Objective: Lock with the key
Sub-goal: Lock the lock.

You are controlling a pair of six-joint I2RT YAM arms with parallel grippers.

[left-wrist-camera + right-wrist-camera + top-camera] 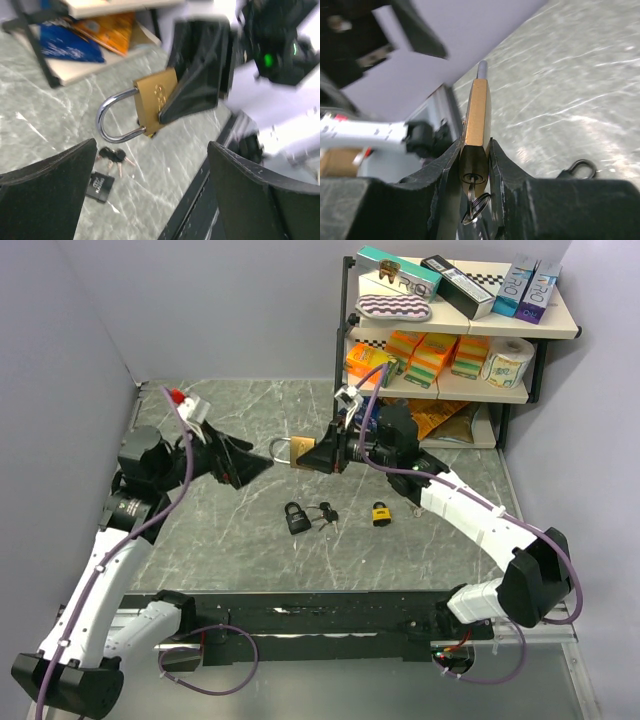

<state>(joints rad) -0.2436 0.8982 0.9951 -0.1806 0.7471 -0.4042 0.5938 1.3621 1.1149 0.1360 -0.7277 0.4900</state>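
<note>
Aloft, brass padlock gripped by right hand, key inserted, left hand open nearby

A robotics lab test cell. Plain lilac partition walls box in a marble-patterned tabletop. Two white-and-black robot arms are bolted to a black mounting rail at its near edge. A small shelf unit holds props: cardboard boxes, sponges and a toilet roll.
</note>
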